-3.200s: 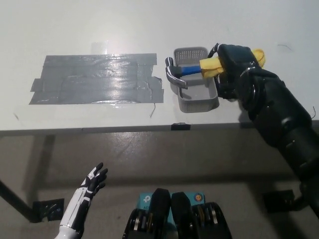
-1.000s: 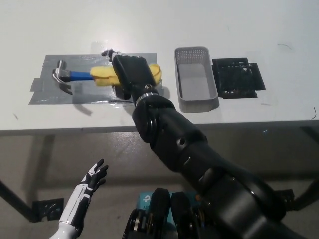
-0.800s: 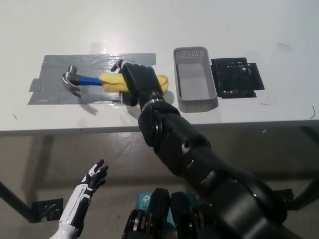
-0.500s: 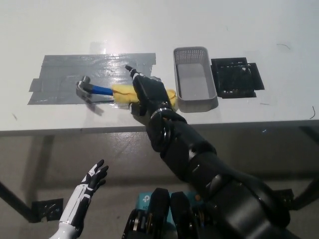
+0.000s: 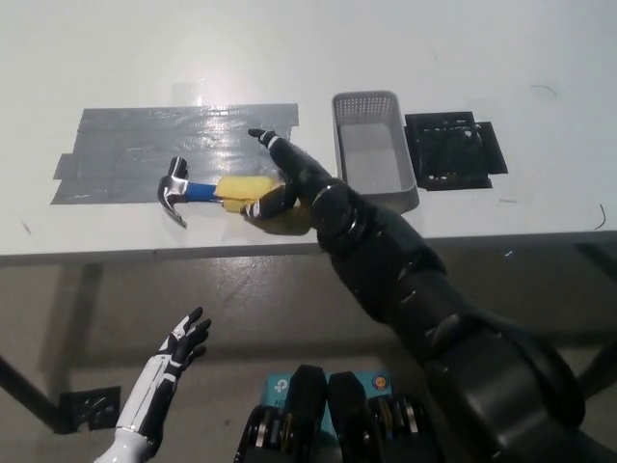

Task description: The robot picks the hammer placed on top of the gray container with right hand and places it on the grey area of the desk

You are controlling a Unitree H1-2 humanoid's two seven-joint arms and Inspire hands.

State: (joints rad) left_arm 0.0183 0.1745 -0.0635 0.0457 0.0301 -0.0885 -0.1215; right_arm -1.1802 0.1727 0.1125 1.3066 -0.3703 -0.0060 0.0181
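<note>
A white desk [image 5: 116, 58] fills the top of the head view, a wide patch of grey tape [image 5: 145, 145] stuck across its left half — that's the grey area, and the hammer [image 5: 217, 190] is down on it now. The steel head lies at the lower edge of the tape, blue neck and yellow grip running off to the right toward the desk's front edge. Half a second ago the black right hand [image 5: 284, 174] was wrapped over that yellow grip; now its fingers are spread and lifted, one pointing up across the tape, another curled low and still over the middle of the grip, nothing held. The hammer itself has slid a little toward the front edge since then. To the right stands the gray container [image 5: 378, 149], empty — three seconds back the hammer lay across its rim. Just beside the container, further right, sits a black mat [image 5: 453, 151], flat on the desk. Down at the lower left the white left hand [image 5: 178, 347] hangs below desk level, fingers fanned apart, in the same spot as before.
</note>
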